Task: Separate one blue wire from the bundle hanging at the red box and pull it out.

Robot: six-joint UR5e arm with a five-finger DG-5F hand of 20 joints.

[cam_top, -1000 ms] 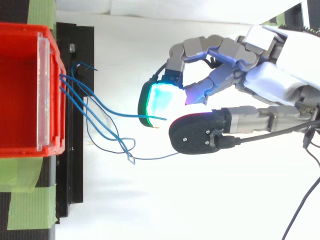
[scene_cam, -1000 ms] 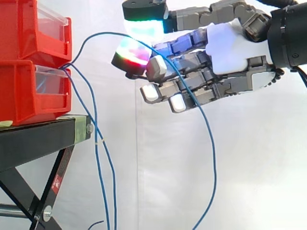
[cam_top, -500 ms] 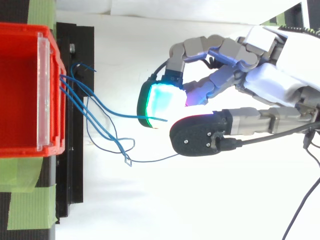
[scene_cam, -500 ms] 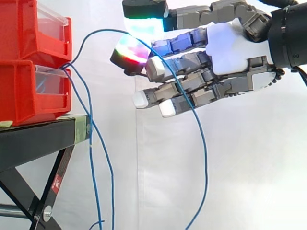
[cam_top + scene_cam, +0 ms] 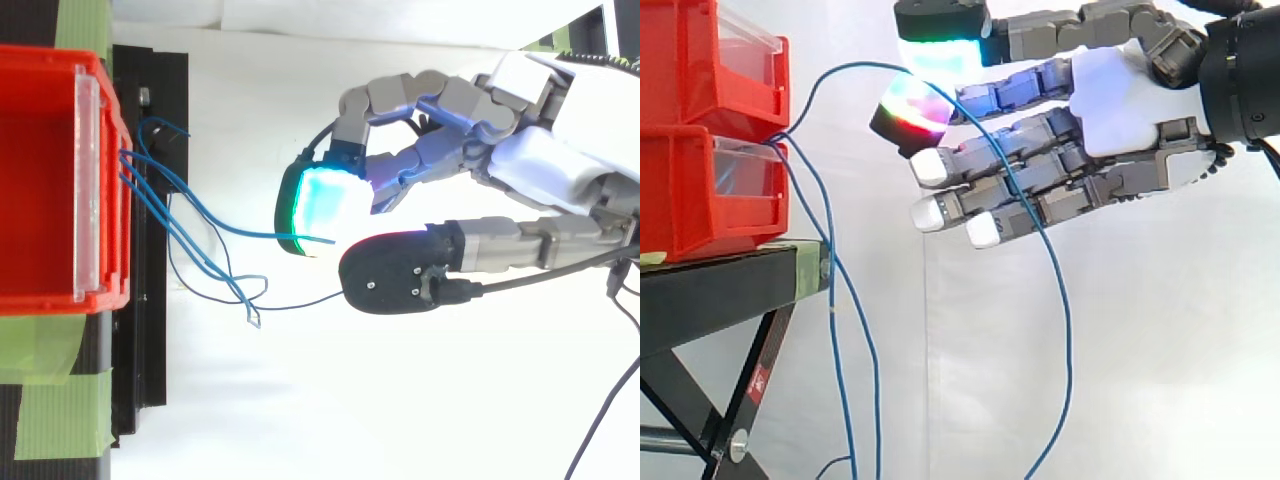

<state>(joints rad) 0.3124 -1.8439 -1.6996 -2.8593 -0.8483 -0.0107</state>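
White curtain hangs behind the red bins on the black stand. From the side, one blue wire arcs off the lower bin's front edge into the hand, pinched between two glowing pads, with the other fingers stretched straight. From above, the bundle tangles along the stand's edge, and the pads cover the pinch itself.

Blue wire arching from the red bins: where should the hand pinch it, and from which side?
Pinch the blue wire at its crest, clear of the other wires by the stand. Come level from the side view's right, where the hand is.
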